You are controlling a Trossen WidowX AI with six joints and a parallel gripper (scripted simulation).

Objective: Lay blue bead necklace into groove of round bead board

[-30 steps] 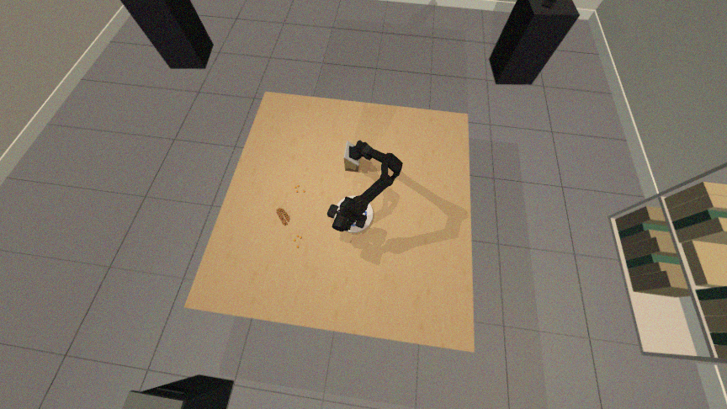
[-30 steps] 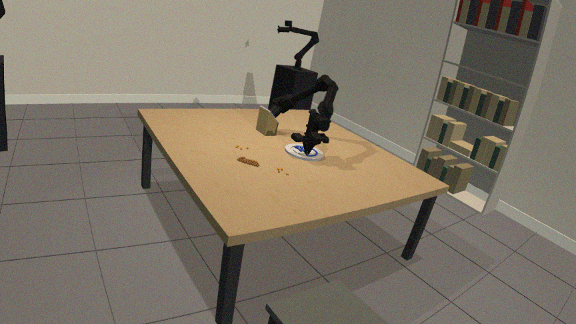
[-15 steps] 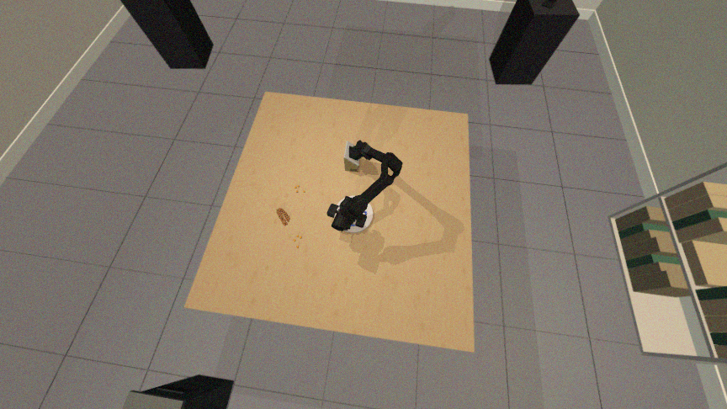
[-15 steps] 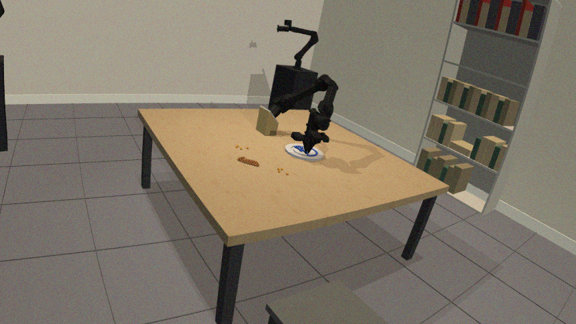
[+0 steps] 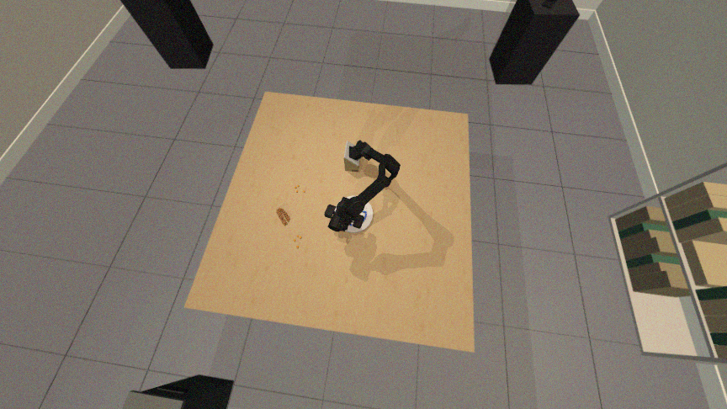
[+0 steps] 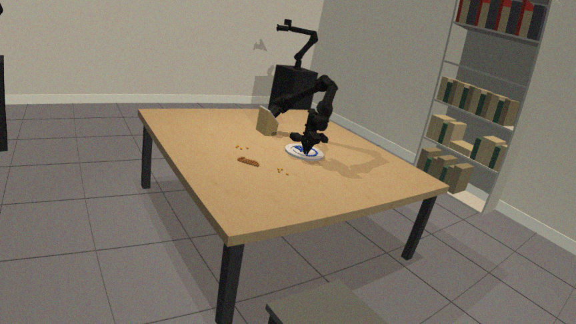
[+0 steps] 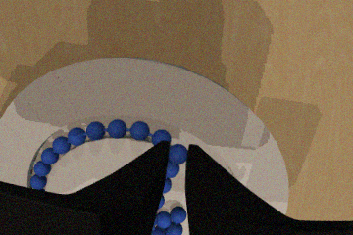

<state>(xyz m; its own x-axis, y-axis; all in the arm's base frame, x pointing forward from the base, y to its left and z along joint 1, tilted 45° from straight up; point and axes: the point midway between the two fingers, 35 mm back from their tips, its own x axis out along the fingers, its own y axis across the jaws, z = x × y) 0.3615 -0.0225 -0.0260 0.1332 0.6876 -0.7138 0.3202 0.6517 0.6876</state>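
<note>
The round white bead board [image 7: 151, 90] [image 6: 294, 149] [image 5: 366, 220] lies on the table under the arm. The blue bead necklace [image 7: 108, 129] [image 6: 313, 153] lies partly on it: one stretch curves along the groove at the left, and the rest bunches up between and below the fingers. My gripper [image 7: 178, 152] [image 6: 307, 150] [image 5: 335, 220] points down over the board and is shut on the necklace near the top of the strand. The near part of the board is hidden behind the black fingers.
A brown bead strand [image 5: 283, 215] [image 6: 248, 161] and loose orange beads [image 5: 298, 188] [image 6: 283, 171] lie on the wooden table [image 5: 321, 297] left of the board. A tan block [image 6: 267, 121] stands at the arm's base. A bookshelf [image 6: 480, 91] stands by the wall.
</note>
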